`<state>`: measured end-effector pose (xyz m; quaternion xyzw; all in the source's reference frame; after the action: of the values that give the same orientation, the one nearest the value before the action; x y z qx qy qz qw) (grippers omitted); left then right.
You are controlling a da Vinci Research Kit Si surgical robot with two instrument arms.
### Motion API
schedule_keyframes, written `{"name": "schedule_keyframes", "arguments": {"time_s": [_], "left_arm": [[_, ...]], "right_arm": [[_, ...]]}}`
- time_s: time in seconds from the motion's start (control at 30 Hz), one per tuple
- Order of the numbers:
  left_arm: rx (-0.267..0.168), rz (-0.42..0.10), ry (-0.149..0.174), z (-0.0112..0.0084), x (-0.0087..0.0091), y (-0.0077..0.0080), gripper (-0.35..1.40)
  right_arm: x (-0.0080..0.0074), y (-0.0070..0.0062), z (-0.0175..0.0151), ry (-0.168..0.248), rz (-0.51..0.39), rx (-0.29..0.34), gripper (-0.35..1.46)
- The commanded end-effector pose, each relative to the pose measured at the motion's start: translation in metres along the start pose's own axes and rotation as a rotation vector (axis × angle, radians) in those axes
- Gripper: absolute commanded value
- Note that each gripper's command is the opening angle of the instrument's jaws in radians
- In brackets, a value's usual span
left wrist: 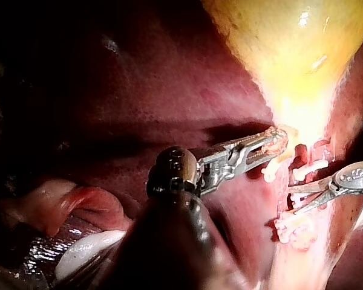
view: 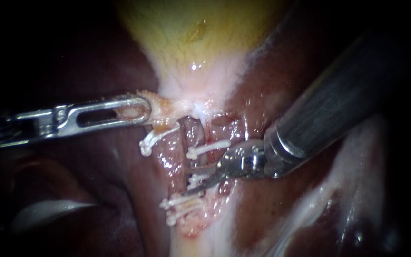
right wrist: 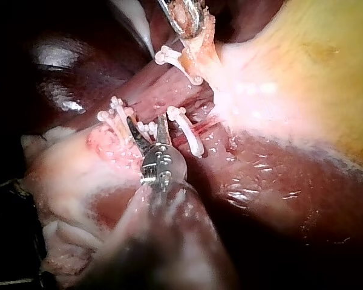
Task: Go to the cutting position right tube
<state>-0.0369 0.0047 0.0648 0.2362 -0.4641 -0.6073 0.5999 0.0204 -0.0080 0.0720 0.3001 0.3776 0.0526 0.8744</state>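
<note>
Mottled yellow gallbladder — dark red liver — white clips

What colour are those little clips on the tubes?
White. The clips show best in the endoscope view.

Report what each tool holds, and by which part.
The left tool is shut on a tissue tag at the neck of the gallbladder, gripping the tag's end. The right tool has its blades open by the clips and holds nothing.
</note>
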Motion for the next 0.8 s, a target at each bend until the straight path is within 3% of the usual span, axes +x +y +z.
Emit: {"name": "schedule_keyframes", "arguments": {"time_s": [0.03, 0.27, 0.43, 0.53, 0.8], "left_arm": [[0.000, 0.000, 0.000, 0.0000, 0.0000, 0.0000, -0.35], [0.000, 0.000, 0.000, 0.0000, 0.0000, 0.0000, -0.35], [0.000, 0.000, 0.000, 0.0000, 0.0000, 0.0000, -0.35], [0.000, 0.000, 0.000, -0.0001, 0.0000, 0.0000, -0.35], [0.000, 0.000, 0.000, -0.0001, 0.0000, 0.0000, -0.35]], "right_arm": [[0.0000, 0.0000, 0.0000, 0.000, 0.000, 0.000, 0.52], [-0.0001, 0.0000, -0.0003, 0.000, 0.000, 0.001, 0.67], [0.0000, -0.0001, -0.0013, 0.013, 0.002, 0.006, 0.94], [0.0002, -0.0004, -0.0025, 0.041, -0.002, 0.012, 1.09], [-0.0001, -0.0011, -0.0059, 0.072, 0.052, 0.031, 1.19]]}}
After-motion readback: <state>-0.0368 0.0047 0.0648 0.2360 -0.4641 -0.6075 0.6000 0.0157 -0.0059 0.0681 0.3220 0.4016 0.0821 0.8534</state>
